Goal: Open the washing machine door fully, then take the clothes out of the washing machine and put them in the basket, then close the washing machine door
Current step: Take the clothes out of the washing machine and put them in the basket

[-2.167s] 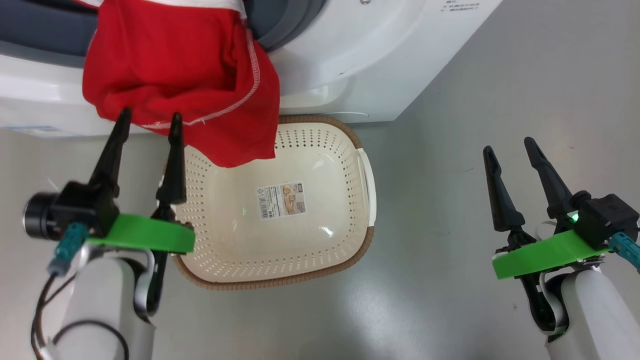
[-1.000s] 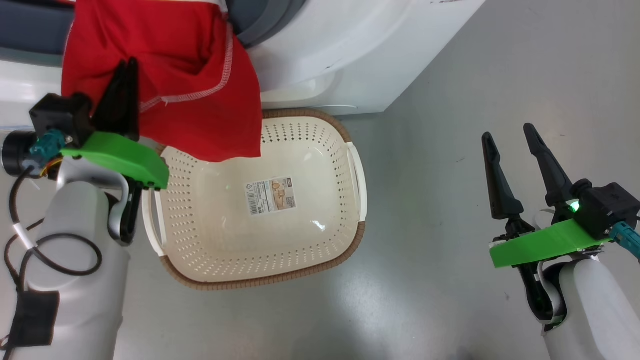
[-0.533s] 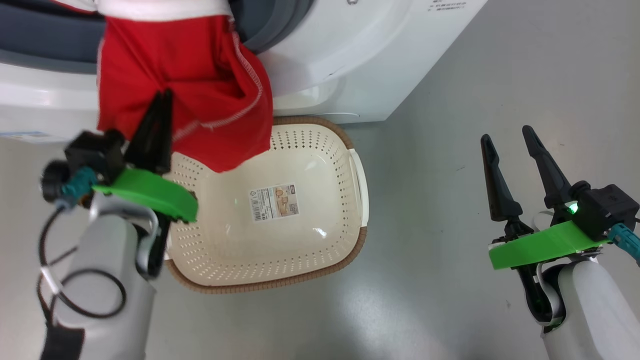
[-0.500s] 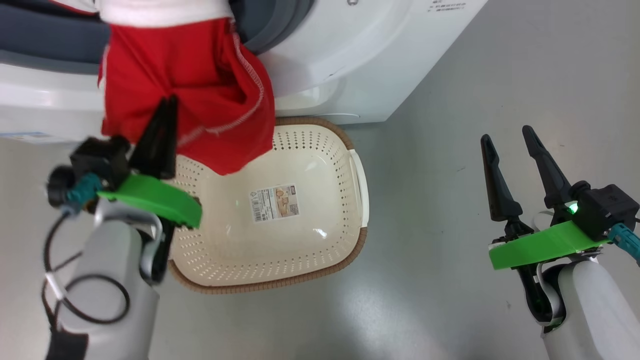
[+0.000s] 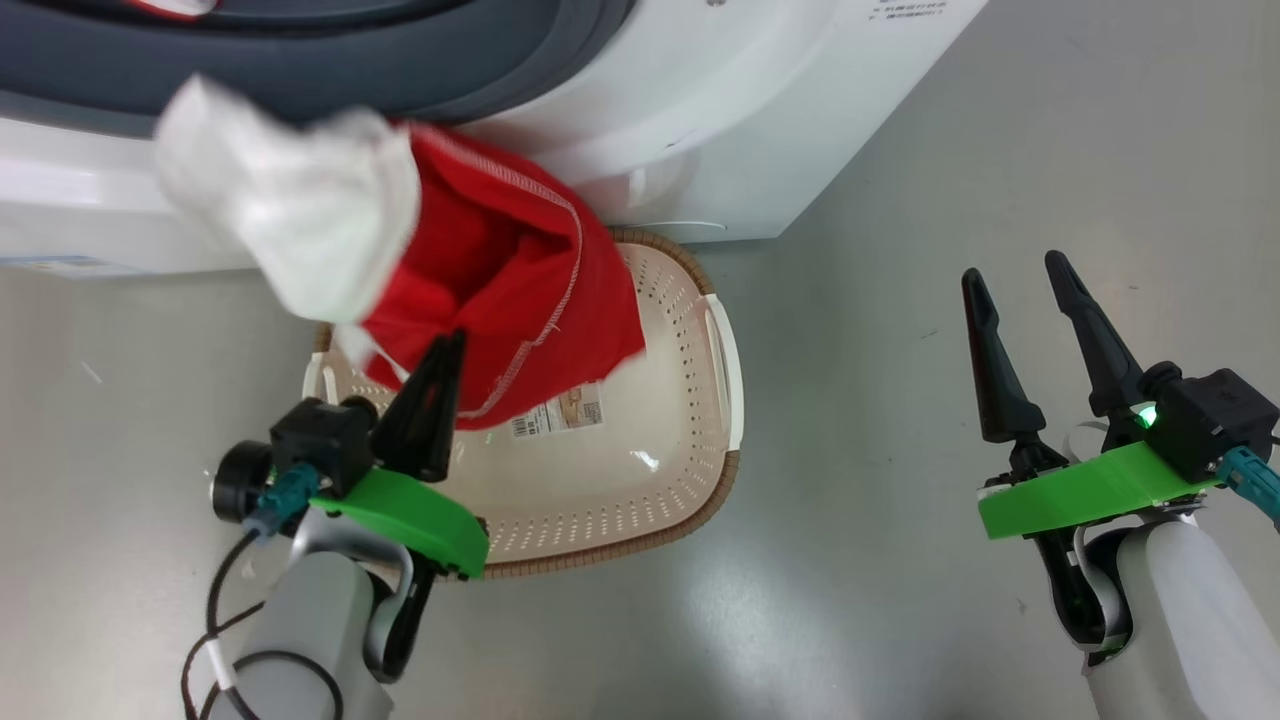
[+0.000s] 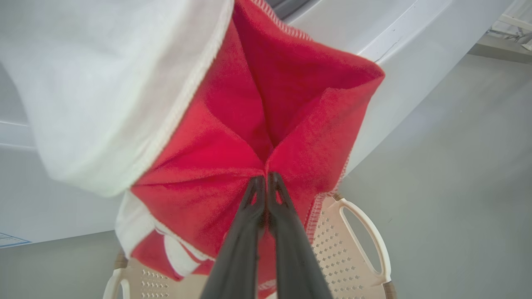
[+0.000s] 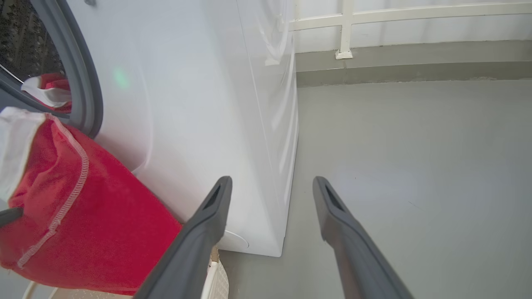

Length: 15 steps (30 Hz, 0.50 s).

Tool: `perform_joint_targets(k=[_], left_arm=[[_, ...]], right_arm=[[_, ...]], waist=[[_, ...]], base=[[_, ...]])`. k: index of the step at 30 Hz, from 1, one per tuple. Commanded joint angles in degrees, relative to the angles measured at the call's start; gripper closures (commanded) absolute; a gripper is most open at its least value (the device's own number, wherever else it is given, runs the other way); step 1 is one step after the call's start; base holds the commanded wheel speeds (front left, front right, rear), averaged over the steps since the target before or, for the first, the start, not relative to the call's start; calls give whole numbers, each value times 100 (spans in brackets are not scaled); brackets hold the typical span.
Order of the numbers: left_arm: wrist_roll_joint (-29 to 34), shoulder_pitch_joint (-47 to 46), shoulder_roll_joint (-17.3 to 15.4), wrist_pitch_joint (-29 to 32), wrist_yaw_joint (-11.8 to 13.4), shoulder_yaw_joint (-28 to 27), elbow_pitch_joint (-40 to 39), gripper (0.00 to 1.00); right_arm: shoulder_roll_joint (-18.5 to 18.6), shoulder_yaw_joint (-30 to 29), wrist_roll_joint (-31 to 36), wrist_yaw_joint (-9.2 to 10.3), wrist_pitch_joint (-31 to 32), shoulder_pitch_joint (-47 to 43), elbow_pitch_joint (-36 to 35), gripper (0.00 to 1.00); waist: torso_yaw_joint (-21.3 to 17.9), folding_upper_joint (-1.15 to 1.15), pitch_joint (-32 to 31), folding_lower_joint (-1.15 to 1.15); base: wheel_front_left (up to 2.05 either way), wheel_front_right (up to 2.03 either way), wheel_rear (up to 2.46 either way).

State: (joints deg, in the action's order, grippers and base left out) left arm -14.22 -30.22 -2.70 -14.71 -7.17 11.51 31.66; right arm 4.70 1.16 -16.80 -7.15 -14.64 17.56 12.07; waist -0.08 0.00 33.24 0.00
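Note:
My left gripper [image 5: 455,340] [image 6: 262,178] is shut on a red garment [image 5: 510,310] [image 6: 249,137] with a white panel [image 5: 300,230]. The garment hangs free of the drum, over the left part of the cream basket [image 5: 660,470] [image 6: 357,249]. The white washing machine [image 5: 720,110] [image 7: 199,95] stands behind, its grey rubber ring [image 5: 300,70] [image 7: 83,83] around the opening. More red and white clothes [image 7: 48,89] lie inside the drum. My right gripper [image 5: 1012,268] [image 7: 272,180] is open and holds nothing, above the floor to the right. The door is out of view.
Grey floor [image 5: 900,200] spreads to the right of the machine and basket. A low kerb and white railing [image 7: 395,25] run along the far side in the right wrist view.
My left gripper went up to the hanging garment, shut on it and has pulled it down and right, out of the drum and over the basket. The right arm has not moved.

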Motion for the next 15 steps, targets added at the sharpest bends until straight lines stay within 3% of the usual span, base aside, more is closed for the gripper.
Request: perform_joint_targets(k=[1, 15], left_arm=[[-27, 169, -88, -29, -32, -69, -24, 100], [-278, -314, -32, -29, -32, 335, 1323, 100]], right_arm=[[-2, 146, 21, -34, -36, -123, -130, 0], [-29, 142, -4, -34, -36, 27, -185, 0]], waist=[[-21, 0, 29, 0], [-182, 0, 387, 0]], base=[[0, 0, 0], [0, 0, 0]])
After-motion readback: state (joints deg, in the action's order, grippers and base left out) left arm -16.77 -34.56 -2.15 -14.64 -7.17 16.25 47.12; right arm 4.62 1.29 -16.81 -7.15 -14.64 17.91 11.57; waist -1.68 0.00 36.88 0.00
